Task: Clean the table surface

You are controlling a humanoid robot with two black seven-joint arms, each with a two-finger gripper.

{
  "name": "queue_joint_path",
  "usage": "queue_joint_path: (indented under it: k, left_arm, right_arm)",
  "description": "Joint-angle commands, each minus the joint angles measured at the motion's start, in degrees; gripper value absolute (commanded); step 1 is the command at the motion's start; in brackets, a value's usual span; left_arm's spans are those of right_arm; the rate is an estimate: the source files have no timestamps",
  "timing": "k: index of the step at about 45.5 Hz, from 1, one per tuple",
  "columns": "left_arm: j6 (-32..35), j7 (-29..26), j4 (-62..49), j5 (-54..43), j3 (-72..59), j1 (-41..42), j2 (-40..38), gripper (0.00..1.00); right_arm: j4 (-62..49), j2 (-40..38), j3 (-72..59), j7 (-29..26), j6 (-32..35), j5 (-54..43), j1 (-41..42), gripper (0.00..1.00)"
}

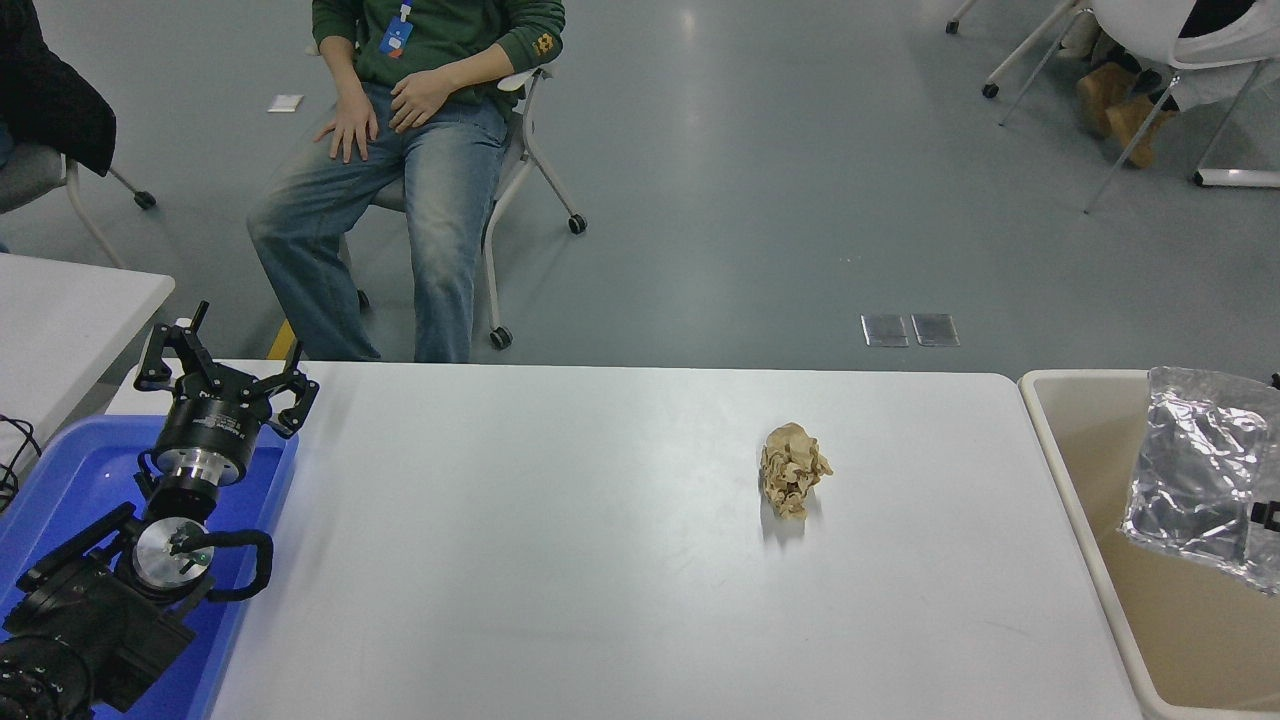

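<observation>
The white table surface (560, 560) fills the middle of the view. A crumpled tan paper wad (793, 468) lies on it, right of centre. My right gripper (1264, 514) shows only as a small black part at the right edge. It is shut on a crinkled silver foil bag (1195, 470) and holds it above the beige bin (1075, 500), well right of the wad. My left gripper (228, 375) is open and empty, parked at the lower left over a blue tray (70, 480).
A person in jeans sits on a wheeled chair (520, 170) beyond the table's far edge. A smaller white table (60, 310) stands at the far left. More chairs stand at the top right.
</observation>
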Motion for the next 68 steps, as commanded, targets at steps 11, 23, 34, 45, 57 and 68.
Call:
queue_joint_path:
  k: [11, 23, 34, 45, 57, 68]
  left_arm:
    - [0.0, 0.1, 0.0, 0.0, 0.0, 0.0, 0.0, 1.00]
    - [0.0, 0.0, 0.0, 0.0, 0.0, 0.0, 0.0, 1.00]
    - [0.0, 0.0, 0.0, 0.0, 0.0, 0.0, 0.0, 1.00]
    - [0.0, 0.0, 0.0, 0.0, 0.0, 0.0, 0.0, 1.00]
    - [0.0, 0.0, 0.0, 0.0, 0.0, 0.0, 0.0, 1.00]
    - [0.0, 0.0, 0.0, 0.0, 0.0, 0.0, 0.0, 1.00]
  right_arm:
    - [-3.6, 5.6, -2.5, -11.9, -10.8, 7.0, -4.4, 0.00]
    - [-3.6, 6.5, -3.1, -17.6, -13.1, 6.8, -4.5, 0.00]
    - [-3.9, 7.9, -5.9, -21.1, -14.6, 7.1, -6.2, 0.00]
    - [-4.0, 8.7, -5.4, -21.9, -14.7, 7.6, -6.4, 0.00]
    - [-3.9, 9.0, -5.7, -22.2, -14.2, 10.1, -6.4, 0.00]
    - [-3.5, 9.1, -6.1, -21.9, -14.0, 14.7, -6.2, 1.00]
